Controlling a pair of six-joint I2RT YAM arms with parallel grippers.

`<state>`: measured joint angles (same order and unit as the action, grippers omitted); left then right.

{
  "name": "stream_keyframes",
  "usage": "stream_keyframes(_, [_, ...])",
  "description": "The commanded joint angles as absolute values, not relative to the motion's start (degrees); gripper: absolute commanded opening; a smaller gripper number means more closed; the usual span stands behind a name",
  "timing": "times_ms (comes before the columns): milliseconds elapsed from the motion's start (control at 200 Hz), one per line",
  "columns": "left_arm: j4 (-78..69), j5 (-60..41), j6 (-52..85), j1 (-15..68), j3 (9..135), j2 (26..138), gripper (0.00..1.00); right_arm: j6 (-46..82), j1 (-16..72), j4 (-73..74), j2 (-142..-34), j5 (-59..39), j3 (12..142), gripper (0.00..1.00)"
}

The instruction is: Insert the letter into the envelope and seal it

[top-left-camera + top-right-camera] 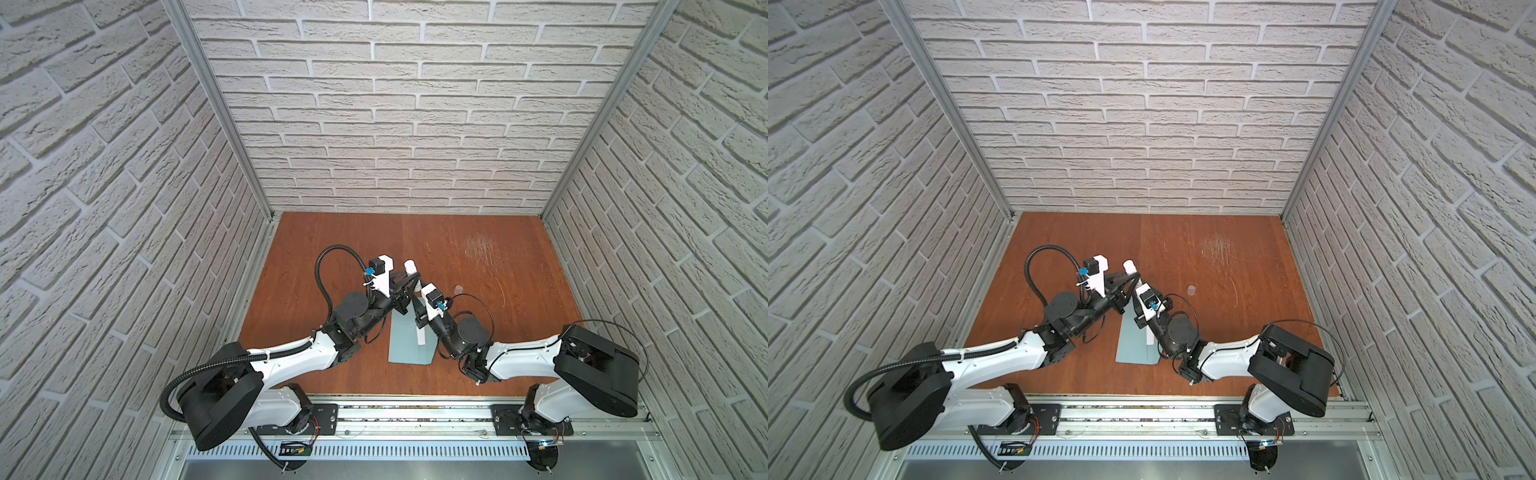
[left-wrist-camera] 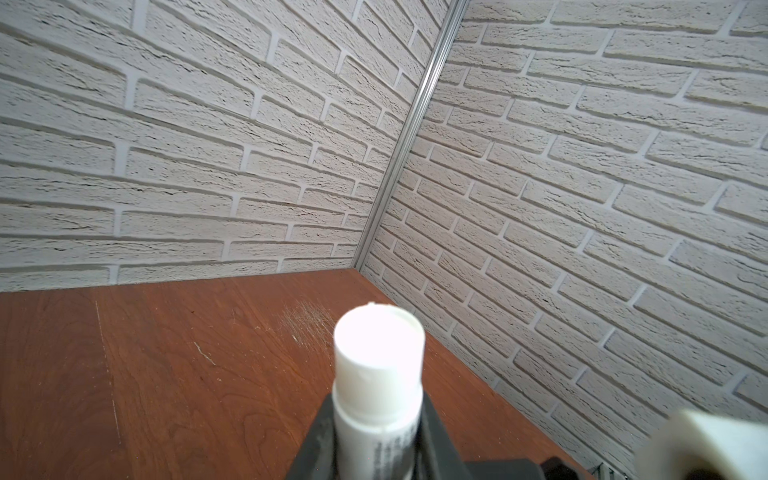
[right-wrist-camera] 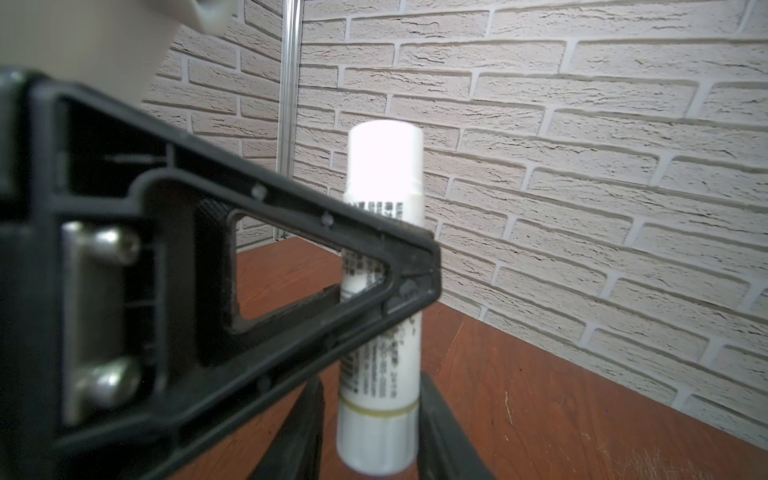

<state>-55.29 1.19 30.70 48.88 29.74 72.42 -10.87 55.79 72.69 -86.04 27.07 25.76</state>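
Currently our left fingers point(image 2: 320, 436) pinch the white stick point(image 2: 378, 365); right fingers point(image 3: 440, 436) stand spread about its base. Below, behind both pairs, the envelope point(image 1: 405, 345) lies flat on the counter point(image 1: 332, 249): likely light, limp paper; we'd pinch a free edge.

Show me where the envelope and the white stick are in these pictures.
envelope point(image 1: 403, 345), in a top view, on its bare blue-grey face, lower left part.
white stick point(image 2: 379, 357), left wrist view, on its wide upper end.
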Motion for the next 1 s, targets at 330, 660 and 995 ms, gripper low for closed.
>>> stream_keyframes(330, [-60.79,-1.2,32.38,49.13,31.64,74.56,0.0,-10.36,56.16,70.67,-84.01,25.97,27.59,0.15])
stream_keyframes(660, [-57.14,-16.13,32.62,47.17,29.01,72.07,0.0,-4.61,55.37,56.53,-72.56,15.26,27.62,0.06])
stream_keyframes(995, [-46.31,-37.96,30.3,45.79,26.93,63.98,0.0,15.18,45.57,47.0,-62.84,-21.48,28.04,0.06])
